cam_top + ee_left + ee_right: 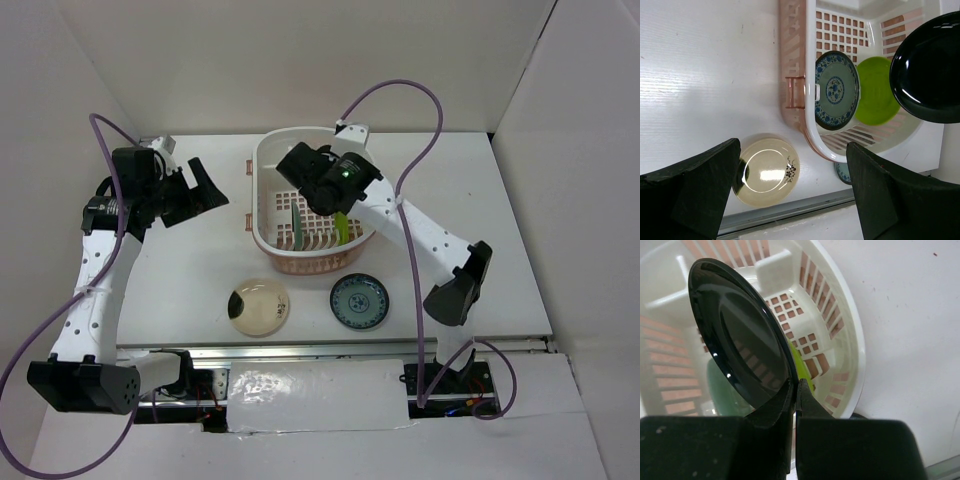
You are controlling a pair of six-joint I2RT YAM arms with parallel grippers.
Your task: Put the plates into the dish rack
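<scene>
The dish rack (262, 160), an oval pink and white basket, stands at the middle back of the table. Upright inside it are a teal patterned plate (836, 90) and a lime-green plate (877, 90). My right gripper (795, 387) is shut on the rim of a glossy black plate (740, 335), holding it on edge above the rack's inside, next to the green plate (802, 367). A tan plate (259, 305) and a second teal plate (359, 300) lie flat on the table in front of the rack. My left gripper (792, 147) hangs open and holds nothing, left of the rack.
White walls close in the table at the back and both sides. A metal rail (330, 350) runs along the near edge in front of the two flat plates. The rack's pink handle (795, 92) sticks out toward my left gripper.
</scene>
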